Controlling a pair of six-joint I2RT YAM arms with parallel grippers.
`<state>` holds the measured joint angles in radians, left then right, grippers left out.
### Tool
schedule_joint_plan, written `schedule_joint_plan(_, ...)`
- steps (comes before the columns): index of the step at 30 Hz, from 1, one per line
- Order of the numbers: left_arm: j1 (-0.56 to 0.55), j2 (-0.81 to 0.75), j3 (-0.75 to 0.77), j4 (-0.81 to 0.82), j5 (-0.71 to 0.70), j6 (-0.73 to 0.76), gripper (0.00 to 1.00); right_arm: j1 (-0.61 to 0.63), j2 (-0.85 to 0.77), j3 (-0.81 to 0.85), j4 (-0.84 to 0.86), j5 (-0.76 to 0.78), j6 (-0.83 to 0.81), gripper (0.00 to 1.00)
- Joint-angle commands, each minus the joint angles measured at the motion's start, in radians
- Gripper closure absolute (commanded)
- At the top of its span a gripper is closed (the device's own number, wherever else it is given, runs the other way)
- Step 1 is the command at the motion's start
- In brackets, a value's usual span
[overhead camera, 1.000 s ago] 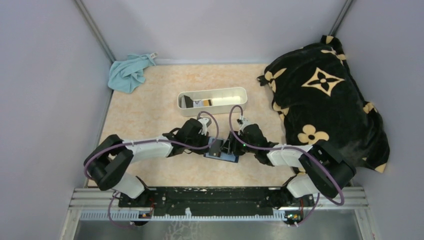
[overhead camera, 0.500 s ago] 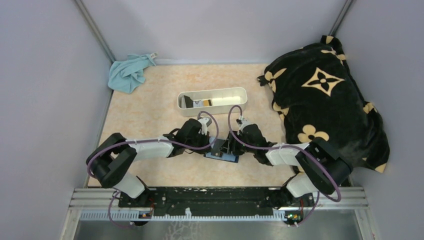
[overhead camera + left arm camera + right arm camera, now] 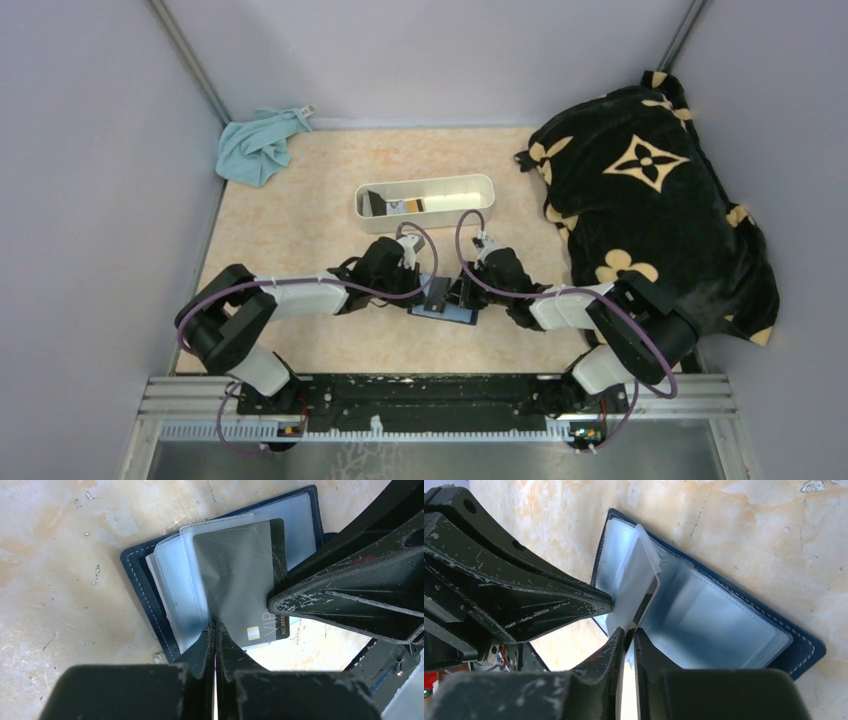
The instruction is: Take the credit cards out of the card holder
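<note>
The navy card holder (image 3: pixel 445 311) lies open on the table between both arms, its clear sleeves fanned up. My left gripper (image 3: pixel 216 626) is shut, pinching the lower edge of a clear sleeve (image 3: pixel 175 585). A dark grey credit card (image 3: pixel 240 570) with a gold chip sits in that sleeve and sticks out of the sleeve's right side. My right gripper (image 3: pixel 630 632) has its jaws nearly together on the raised card's dark edge (image 3: pixel 647 597). In the left wrist view the right fingertips (image 3: pixel 276 603) touch the card's right edge. The holder's stitched cover (image 3: pixel 804 647) rests flat.
A long white tray (image 3: pixel 482 188) holding a few cards stands behind the grippers. A light blue cloth (image 3: pixel 258 145) lies in the far left corner. A black blanket with cream flowers (image 3: pixel 650 200) fills the right side. Walls close in left, back and right.
The right gripper's jaws have narrowed onto the card's edge. The right arm has edged slightly left. The left gripper stays shut in place.
</note>
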<state>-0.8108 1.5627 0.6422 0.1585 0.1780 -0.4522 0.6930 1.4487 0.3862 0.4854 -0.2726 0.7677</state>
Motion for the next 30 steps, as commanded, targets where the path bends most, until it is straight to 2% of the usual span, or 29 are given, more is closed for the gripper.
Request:
schedule_joint_plan(1,0.001,0.043,-0.016,-0.053,0.003,0.0,1.0,-0.002,-0.031,0.004,0.027,0.005,-0.004,0.92)
schedule_joint_plan(10,0.001,0.041,-0.015,-0.061,-0.005,0.0,1.0,-0.022,-0.088,-0.009,-0.031,0.019,-0.02,0.99)
schedule_joint_plan(23,0.001,0.011,-0.023,-0.072,-0.037,-0.007,1.0,-0.082,-0.207,-0.027,-0.14,0.026,-0.063,1.0)
schedule_joint_plan(26,0.001,-0.038,-0.032,-0.081,-0.083,-0.013,0.81,-0.098,-0.247,-0.023,-0.168,0.02,-0.076,1.0)
schedule_joint_plan(30,0.001,-0.133,-0.025,-0.084,-0.06,0.0,0.54,-0.11,-0.298,-0.018,-0.191,-0.012,-0.106,1.0)
